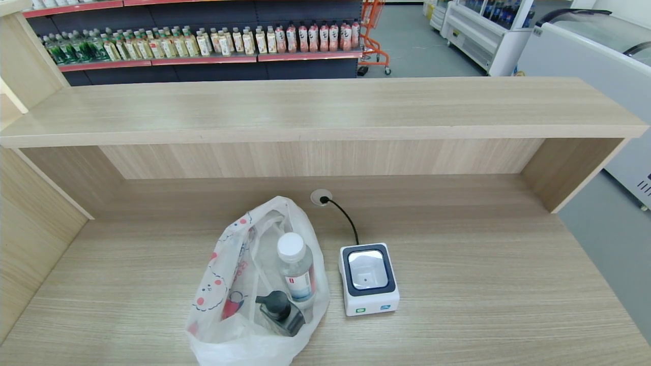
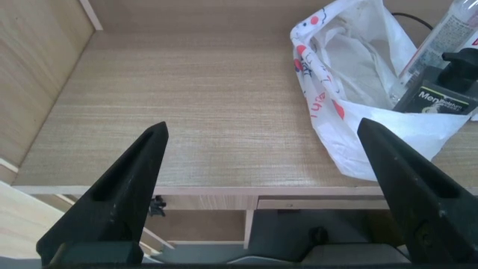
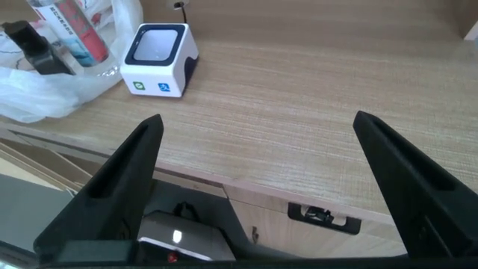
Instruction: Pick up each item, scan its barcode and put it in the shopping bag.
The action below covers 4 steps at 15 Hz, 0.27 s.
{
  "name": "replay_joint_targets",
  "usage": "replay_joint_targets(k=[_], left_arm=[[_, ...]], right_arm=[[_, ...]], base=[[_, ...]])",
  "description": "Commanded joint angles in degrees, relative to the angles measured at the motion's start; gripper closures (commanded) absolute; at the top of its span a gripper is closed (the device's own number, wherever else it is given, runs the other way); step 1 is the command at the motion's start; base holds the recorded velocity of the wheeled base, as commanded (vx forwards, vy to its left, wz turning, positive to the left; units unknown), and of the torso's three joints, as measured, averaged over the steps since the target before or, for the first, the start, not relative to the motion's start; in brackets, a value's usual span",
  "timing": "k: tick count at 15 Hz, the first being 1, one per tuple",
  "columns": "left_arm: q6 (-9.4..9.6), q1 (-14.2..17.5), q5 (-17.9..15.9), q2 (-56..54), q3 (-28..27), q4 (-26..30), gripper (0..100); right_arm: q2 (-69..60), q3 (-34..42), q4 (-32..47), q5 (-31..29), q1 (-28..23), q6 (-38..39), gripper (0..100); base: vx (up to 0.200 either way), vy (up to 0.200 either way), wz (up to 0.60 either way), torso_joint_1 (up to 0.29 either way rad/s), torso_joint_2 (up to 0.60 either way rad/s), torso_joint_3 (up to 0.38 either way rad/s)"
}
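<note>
A white plastic shopping bag (image 1: pixel 229 300) with red cartoon prints lies open on the counter's front left. Inside it stand a clear bottle (image 1: pixel 296 269) with a white cap and a dark pump bottle (image 1: pixel 280 312). Just right of the bag sits the white barcode scanner (image 1: pixel 368 277) with a dark glass window, its black cable (image 1: pixel 346 216) running to a grommet behind. My left gripper (image 2: pixel 265 161) hangs open over the counter's front edge, left of the bag (image 2: pixel 358 82). My right gripper (image 3: pixel 258 153) is open too, at the front edge right of the scanner (image 3: pixel 158 60).
A raised wooden shelf (image 1: pixel 325 109) spans the back of the counter, with side walls at left (image 1: pixel 35 218) and right (image 1: pixel 569 170). Bare countertop (image 1: pixel 488 284) stretches right of the scanner. Drink shelves and freezers stand in the room behind.
</note>
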Motion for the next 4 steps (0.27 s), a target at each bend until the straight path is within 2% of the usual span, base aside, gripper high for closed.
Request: replay_joint_targets(k=[1, 4], left_arm=[[-0.02, 0.0, 0.1, 0.0, 0.0, 0.0, 0], [-0.02, 0.0, 0.0, 0.0, 0.0, 0.0, 0]], right_arm=[[0.1, 0.0, 0.0, 0.0, 0.0, 0.0, 0], [0.1, 0.0, 0.0, -0.2, 0.0, 0.0, 0]], base=[[0.000, 0.000, 0.00, 0.000, 0.00, 0.000], [0.000, 0.000, 0.00, 0.000, 0.00, 0.000]])
